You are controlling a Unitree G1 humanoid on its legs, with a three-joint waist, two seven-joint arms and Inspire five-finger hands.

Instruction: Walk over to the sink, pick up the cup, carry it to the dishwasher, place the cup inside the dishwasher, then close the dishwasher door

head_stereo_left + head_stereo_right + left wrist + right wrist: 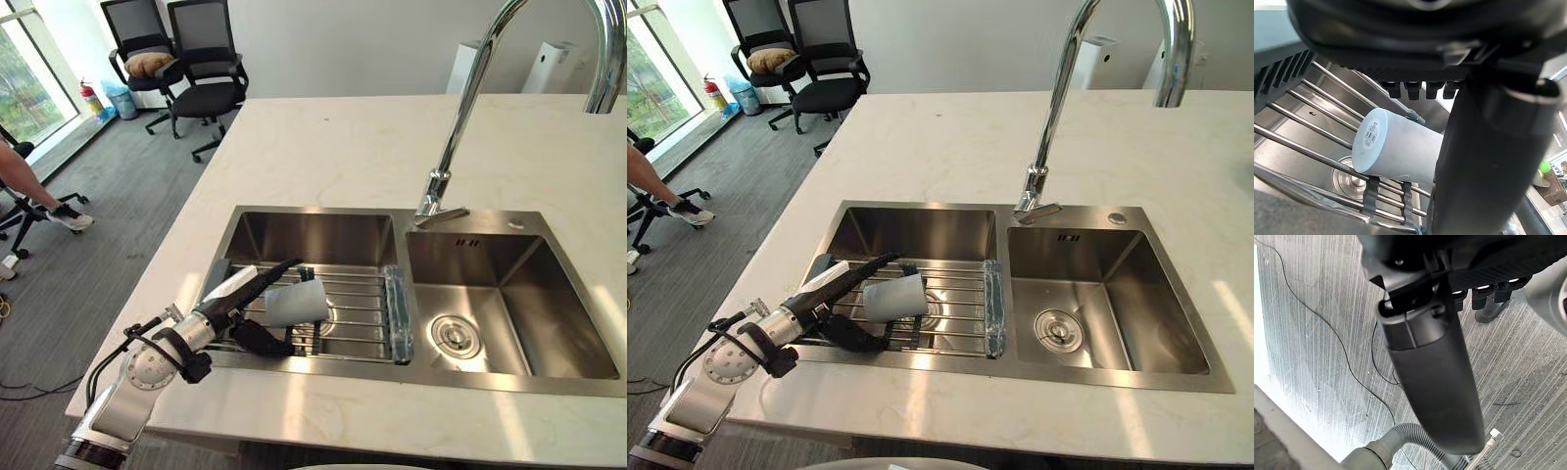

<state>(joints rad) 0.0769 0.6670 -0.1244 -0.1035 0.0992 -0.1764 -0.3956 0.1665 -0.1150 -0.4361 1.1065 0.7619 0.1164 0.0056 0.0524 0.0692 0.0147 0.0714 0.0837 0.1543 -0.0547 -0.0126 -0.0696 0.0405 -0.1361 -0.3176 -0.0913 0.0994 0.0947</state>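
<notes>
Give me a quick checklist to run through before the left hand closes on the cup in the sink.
1. Cup lying on its side on the rack: ok.
2. Left hand around the cup, fingers above and thumb below: ok.
3. Grip closed on the cup: not ok, fingers are straight.
4. Faucet away from the lift path: ok, it stands by the other basin.
5. Right hand out of the way, over the floor: ok.

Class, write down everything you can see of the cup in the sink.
The cup is plain, smooth and white. It lies on its side on the wire rack in the sink's left basin, with a small label on its flat base. The left hand brackets it, fingers above, thumb below; contact is unclear.
</notes>
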